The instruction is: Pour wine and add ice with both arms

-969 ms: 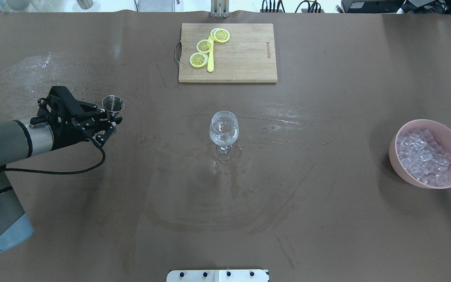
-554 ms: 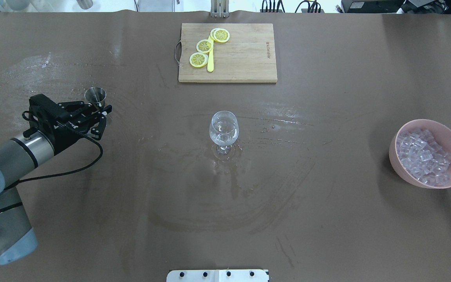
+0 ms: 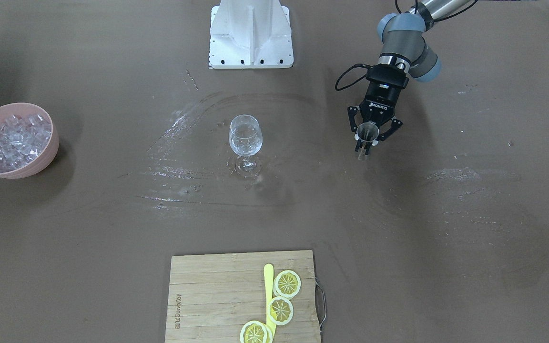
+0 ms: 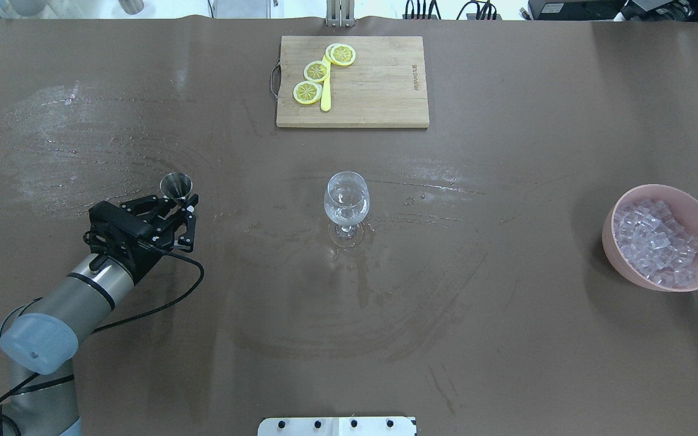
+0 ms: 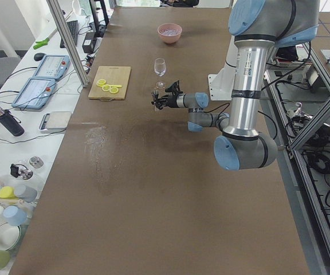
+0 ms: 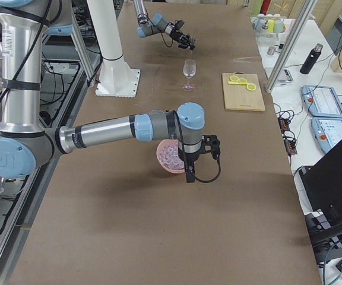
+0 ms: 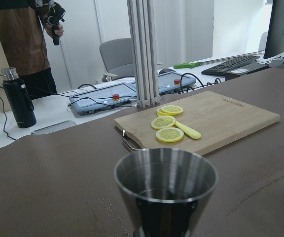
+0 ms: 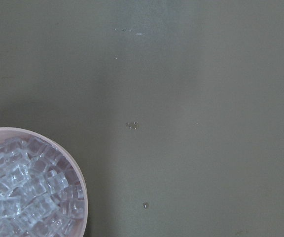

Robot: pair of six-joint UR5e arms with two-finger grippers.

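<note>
My left gripper [image 4: 177, 201] is shut on a small steel measuring cup [image 4: 176, 184], held upright above the table to the left of the wine glass [image 4: 346, 200]. The left wrist view looks into the cup [image 7: 165, 190]; something dark lies low inside, and I cannot tell if it is wine. The clear glass [image 3: 245, 138] stands upright mid-table. The ice [image 4: 657, 241] fills a pink bowl [image 4: 618, 261] at the right. My right gripper [image 6: 198, 159] hangs by that bowl; it is open. Its wrist view shows the ice [image 8: 23, 195] at lower left.
A wooden cutting board [image 4: 373, 85] with lemon slices [image 4: 308, 92] and a yellow knife lies at the far edge. Wet streaks mark the mat around the glass. A person [image 7: 23, 44] stands beyond the table's far side by a black bottle [image 7: 18, 98].
The left gripper, still shut on the cup, swung back to the left, then came nearer the robot and right toward the glass. Glass, bowl and board have not moved.
</note>
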